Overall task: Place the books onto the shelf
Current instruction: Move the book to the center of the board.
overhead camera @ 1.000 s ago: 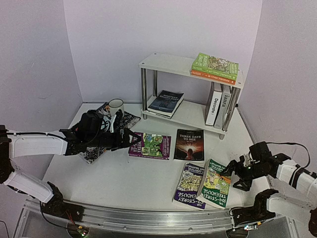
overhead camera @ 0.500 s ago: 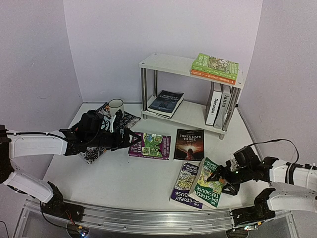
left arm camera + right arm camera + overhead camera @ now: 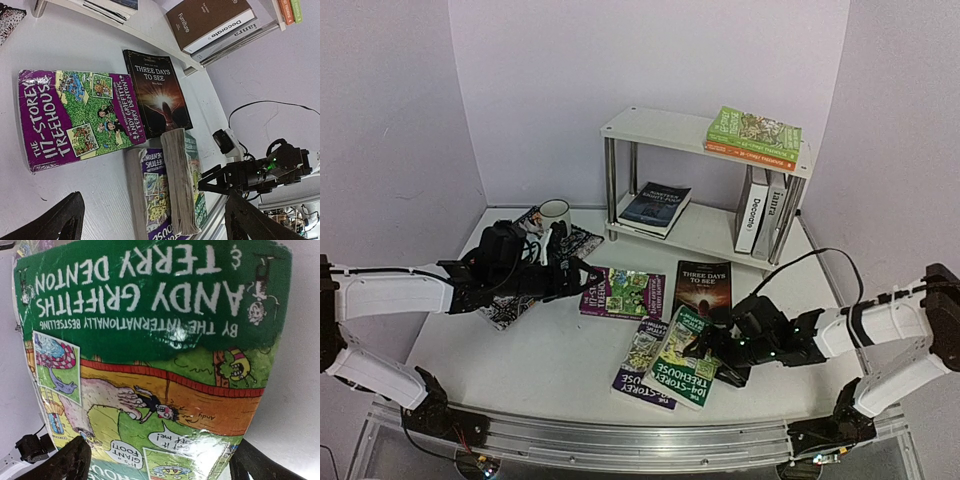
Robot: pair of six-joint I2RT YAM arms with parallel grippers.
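Books: four flat on the table [image 3: 520, 360], rest already on the shelf [image 3: 660, 128] at 1 o'clock. Up there: green book [image 3: 754, 128] on an orange one [image 3: 748, 153] on the top board, dark book [image 3: 655, 207] lying on the lower board, two white ones [image 3: 760, 208] upright at its 3 o'clock end. On the table: purple 117-storey book [image 3: 623, 293] near centre, black book [image 3: 702, 290] just beside at its 3 o'clock, green treehouse book [image 3: 682, 358] at 5 o'clock overlapping a second purple one [image 3: 638, 368]

Right claw [image 3: 710, 343]: spread wide, clamping nothing, tips at the green treehouse book's 3 o'clock edge, probably to nudge or lever up a cover too flat to pinch. Left claw [image 3: 580, 278]: wide open too, empty, hovering at 9 o'clock of the 117-storey book, likely lined up for its edge

Overhead only: shelf layout, both arms, mug [image 3: 555, 212] and placemat [image 3: 510, 310] at 10 o'clock. Left wrist only: thick page block of the treehouse book riding on the purple one. Right wrist only: cover close up, filling the space ahead of the fingers [image 3: 75, 460]; actual contact unclear
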